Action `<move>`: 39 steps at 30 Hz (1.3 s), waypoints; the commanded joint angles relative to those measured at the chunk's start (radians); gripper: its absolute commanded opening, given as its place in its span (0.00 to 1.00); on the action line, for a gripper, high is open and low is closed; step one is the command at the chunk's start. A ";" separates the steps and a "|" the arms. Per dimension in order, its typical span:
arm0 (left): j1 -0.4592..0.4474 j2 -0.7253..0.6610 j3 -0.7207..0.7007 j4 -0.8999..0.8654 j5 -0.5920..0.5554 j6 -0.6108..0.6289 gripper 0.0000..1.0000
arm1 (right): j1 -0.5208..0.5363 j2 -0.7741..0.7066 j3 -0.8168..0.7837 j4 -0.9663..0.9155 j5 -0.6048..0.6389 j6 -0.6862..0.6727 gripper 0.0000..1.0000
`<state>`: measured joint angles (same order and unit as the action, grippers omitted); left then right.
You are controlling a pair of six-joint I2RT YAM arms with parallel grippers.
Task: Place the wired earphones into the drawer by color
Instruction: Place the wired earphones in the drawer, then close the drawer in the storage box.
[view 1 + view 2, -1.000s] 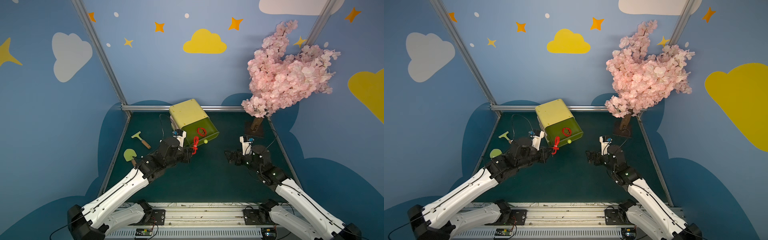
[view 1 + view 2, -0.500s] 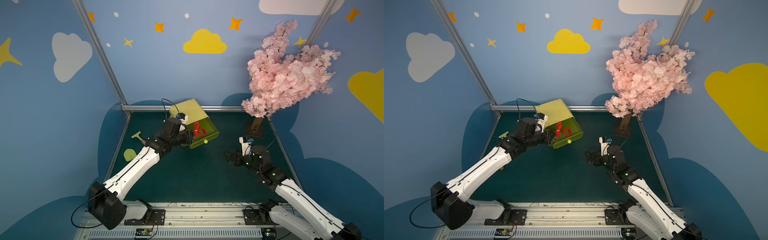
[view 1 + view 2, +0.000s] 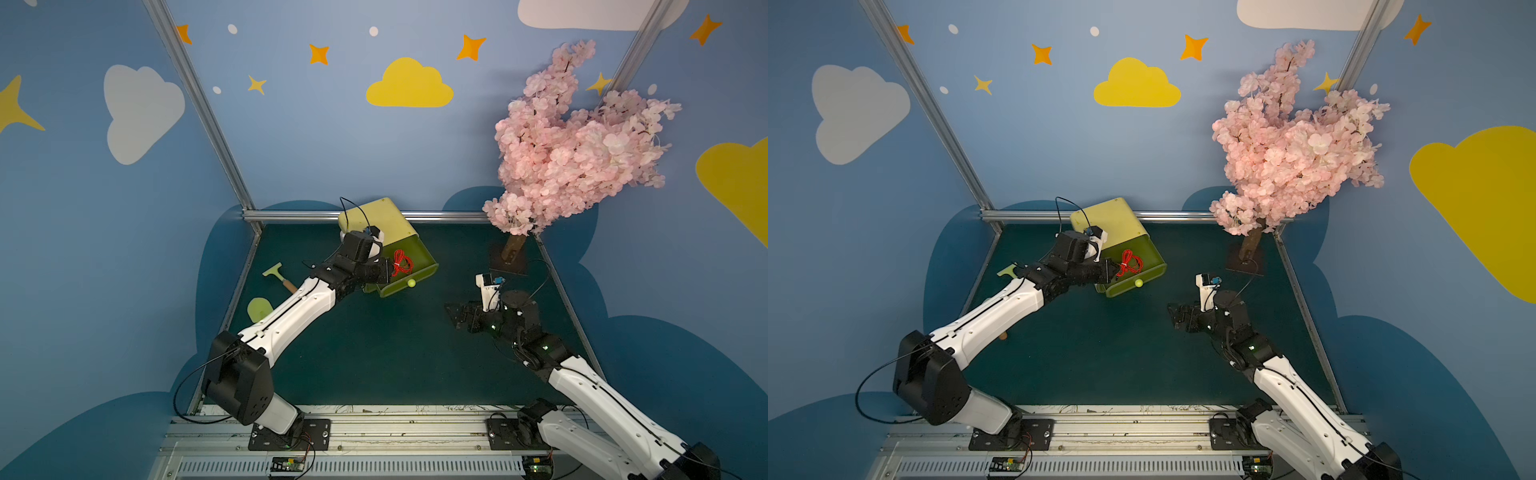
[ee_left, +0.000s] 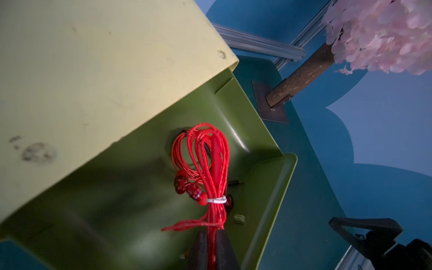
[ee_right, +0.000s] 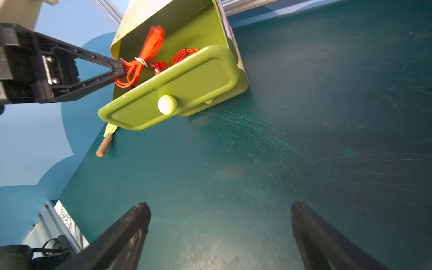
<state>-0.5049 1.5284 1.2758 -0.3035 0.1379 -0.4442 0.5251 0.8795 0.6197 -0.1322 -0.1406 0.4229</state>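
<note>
A red wired earphones bundle (image 3: pixel 402 262) (image 3: pixel 1130 262) hangs over the open green drawer (image 3: pixel 428 262) of a pale yellow-green cabinet (image 3: pixel 382 216). My left gripper (image 3: pixel 390 268) (image 3: pixel 1113 268) (image 4: pixel 211 233) is shut on the bundle's cable end, with the red strands pinched between its black fingers. In the left wrist view the earbuds and a white tie (image 4: pixel 216 199) dangle inside the drawer (image 4: pixel 287 168). A second red coil (image 5: pixel 184 55) lies on the drawer floor behind it. My right gripper (image 3: pixel 453 316) (image 3: pixel 1173 318) (image 5: pixel 219 205) is open, low over the bare mat.
Two green toy tools, a scraper (image 3: pixel 276 274) and a round spade (image 3: pixel 259 309), lie left of the cabinet. A pink blossom tree (image 3: pixel 573 149) stands on a plate (image 3: pixel 509 262) at the back right. A metal rail (image 3: pixel 436 216) runs along the back edge.
My left arm has reached forward and carried the red bundle from in front of the drawer to above its open tray. The right arm has stayed put.
</note>
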 commanded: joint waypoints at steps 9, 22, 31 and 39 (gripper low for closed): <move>0.009 -0.027 0.064 -0.009 -0.006 0.007 0.49 | 0.007 0.149 0.112 0.112 -0.178 0.111 0.98; 0.057 -0.144 0.128 -0.121 -0.055 0.027 1.00 | 0.074 0.418 0.316 0.142 -0.297 0.208 0.98; 0.200 -0.083 0.146 -0.056 0.191 -0.013 1.00 | 0.103 0.525 0.397 0.145 -0.300 0.221 0.98; 0.237 0.020 0.212 -0.035 0.267 -0.014 1.00 | 0.104 0.568 0.428 0.142 -0.281 0.234 0.98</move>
<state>-0.2756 1.5337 1.4494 -0.3618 0.3454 -0.4576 0.6254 1.4349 1.0157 0.0013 -0.4278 0.6514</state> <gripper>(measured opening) 0.999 0.984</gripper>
